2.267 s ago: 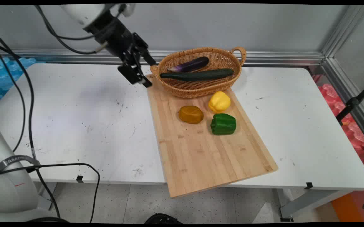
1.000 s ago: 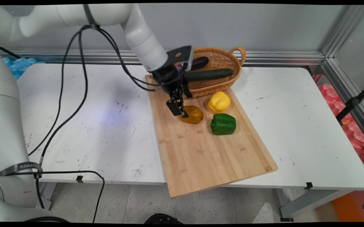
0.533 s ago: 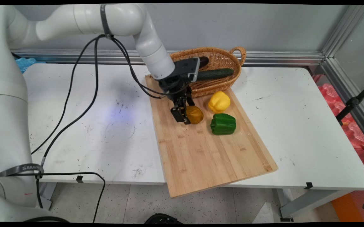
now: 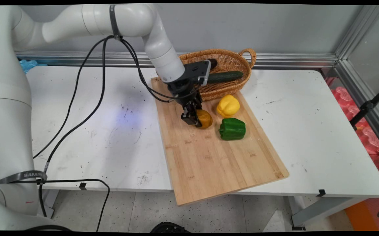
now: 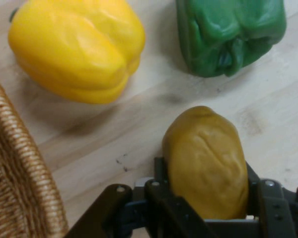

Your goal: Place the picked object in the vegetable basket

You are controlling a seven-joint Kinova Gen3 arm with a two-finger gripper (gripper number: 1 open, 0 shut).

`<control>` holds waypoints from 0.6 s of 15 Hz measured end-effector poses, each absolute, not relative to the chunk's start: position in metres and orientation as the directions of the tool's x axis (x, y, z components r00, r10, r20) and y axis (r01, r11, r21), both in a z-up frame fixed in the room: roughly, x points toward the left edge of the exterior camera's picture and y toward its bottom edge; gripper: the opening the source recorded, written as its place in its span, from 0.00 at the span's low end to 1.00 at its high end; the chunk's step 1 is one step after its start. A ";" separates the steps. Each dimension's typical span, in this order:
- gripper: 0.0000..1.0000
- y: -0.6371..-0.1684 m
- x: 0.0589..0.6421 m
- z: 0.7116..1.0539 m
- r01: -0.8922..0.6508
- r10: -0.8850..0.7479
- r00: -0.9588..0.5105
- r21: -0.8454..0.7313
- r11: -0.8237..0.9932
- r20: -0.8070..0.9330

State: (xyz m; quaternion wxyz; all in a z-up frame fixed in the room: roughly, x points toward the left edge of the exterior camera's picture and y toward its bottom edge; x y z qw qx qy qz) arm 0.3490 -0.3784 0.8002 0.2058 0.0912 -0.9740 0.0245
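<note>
An orange-brown potato (image 4: pixel 205 119) (image 5: pixel 206 158) lies on the wooden cutting board (image 4: pixel 209 164) (image 5: pixel 139 134). My gripper (image 4: pixel 194 119) (image 5: pixel 206 176) is down at the board and shut on the potato, with a black finger pressed against each of its sides. A yellow bell pepper (image 4: pixel 228 105) (image 5: pixel 77 47) lies just beyond the potato on the board. A green bell pepper (image 4: pixel 232 129) (image 5: pixel 231 32) lies close beside it to the right in the main view. Neither pepper touches the gripper.
A wicker basket (image 4: pixel 232 87) (image 5: pixel 15 188) sits on the board's far end, right behind the hand. It holds a dark green cucumber (image 4: pixel 225 76) and an eggplant (image 4: pixel 213 62) mostly hidden by the wrist. The board's near corner overhangs the white table (image 4: pixel 77 131).
The arm swung from left of the basket down to the board. The fingers came down around the potato and closed on it in the last half second.
</note>
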 end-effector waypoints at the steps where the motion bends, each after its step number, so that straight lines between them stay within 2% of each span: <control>1: 0.00 -0.377 0.351 0.806 -0.192 -0.171 -0.897 -0.009 0.981 0.407; 9: 0.00 -0.359 0.378 0.879 -0.282 -0.250 -0.863 -0.008 0.959 0.440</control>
